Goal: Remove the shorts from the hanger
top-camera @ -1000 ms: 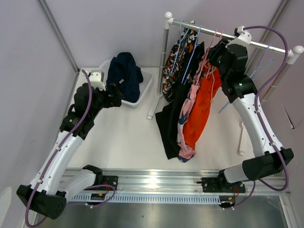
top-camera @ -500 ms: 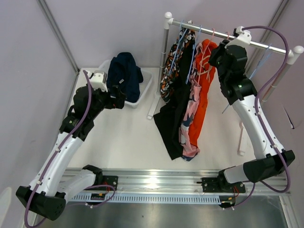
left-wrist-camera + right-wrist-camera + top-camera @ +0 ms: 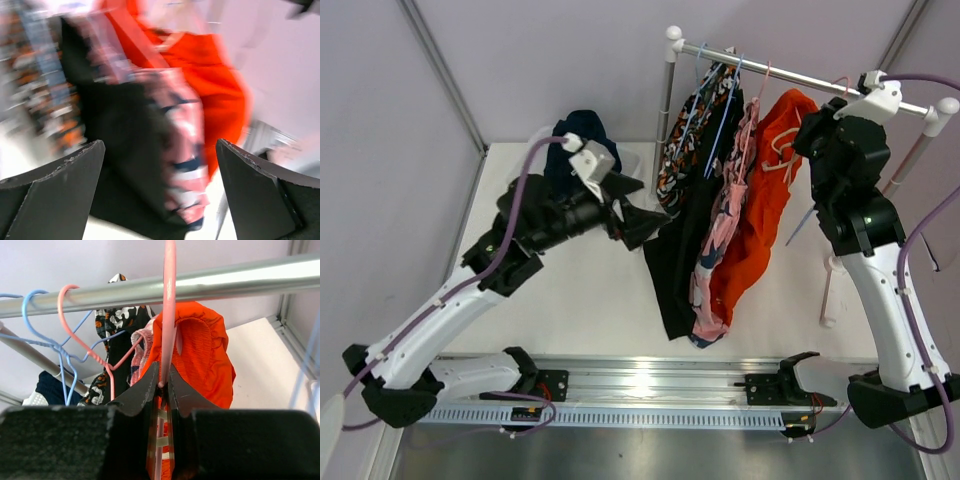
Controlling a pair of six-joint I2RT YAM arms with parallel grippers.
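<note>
Surface (image 3: 570, 300): white, flat, closed in on the left and far sides by pale lilac wall panels. A metal track (image 3: 650, 385) along the near edge carries both arm bases.

Left pincer (image 3: 642, 218): reached out over the middle of the surface, spread fully wide, holding nothing. It points right, toward the hanging garments. Its wrist view is blurred, with black, pink and orange-red cloth between the two fingers (image 3: 55, 190).

Hanging group, right of centre, listed left to right:
- blotch-pattern shorts (image 3: 685, 140), orange, black and white
- black shorts (image 3: 672, 270), hem reaching lowest toward the near side
- pink printed shorts (image 3: 712, 265)
- orange-red shorts (image 3: 760, 220), on the right end of the group

All four hang from wire hangers on a metal rail (image 3: 790, 75) at the far right.

Navy shorts (image 3: 582, 130): heaped at the far left, behind the left arm, off the rail.

Right pincer (image 3: 163, 377): up at the rail, pinched nearly closed on the wire of the pink hanger (image 3: 167, 315) bearing the orange-red shorts. Blue hangers (image 3: 45, 325) hook over the rail to its left.
</note>
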